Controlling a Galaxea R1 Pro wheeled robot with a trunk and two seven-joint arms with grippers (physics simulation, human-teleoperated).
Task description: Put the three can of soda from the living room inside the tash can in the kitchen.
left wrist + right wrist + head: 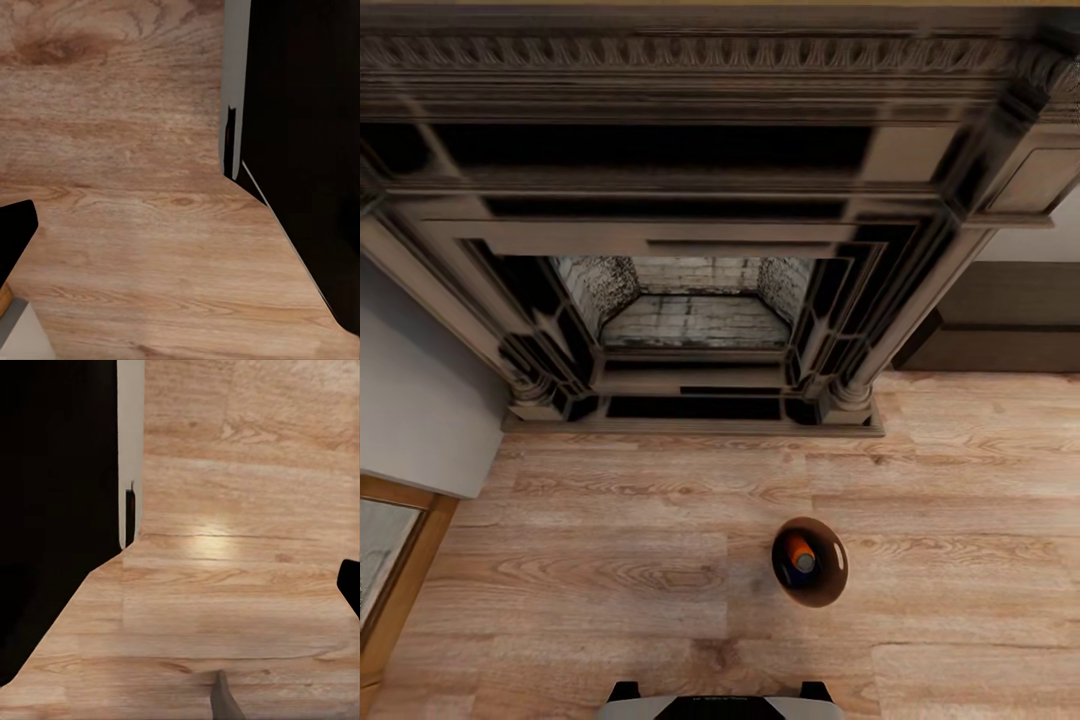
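The tash can (836, 578) stands on the light wood floor in front of the fireplace, seen from straight above, round with a brown inside. An orange-red can of soda (801, 551) lies inside it, with a dark blue can of soda (791, 576) beside it. In the left wrist view one dark finger (13, 234) shows at the frame edge over bare floor. In the right wrist view a dark finger (350, 585) shows at the edge, also over bare floor. Nothing sits between the fingers in either view.
A large dark brick-lined fireplace (690, 320) fills the wall ahead, its hearth base (690, 410) on the floor. A grey wall corner (420, 400) and a wood-framed panel (390, 560) stand at the left. My base (715, 705) shows at the near edge.
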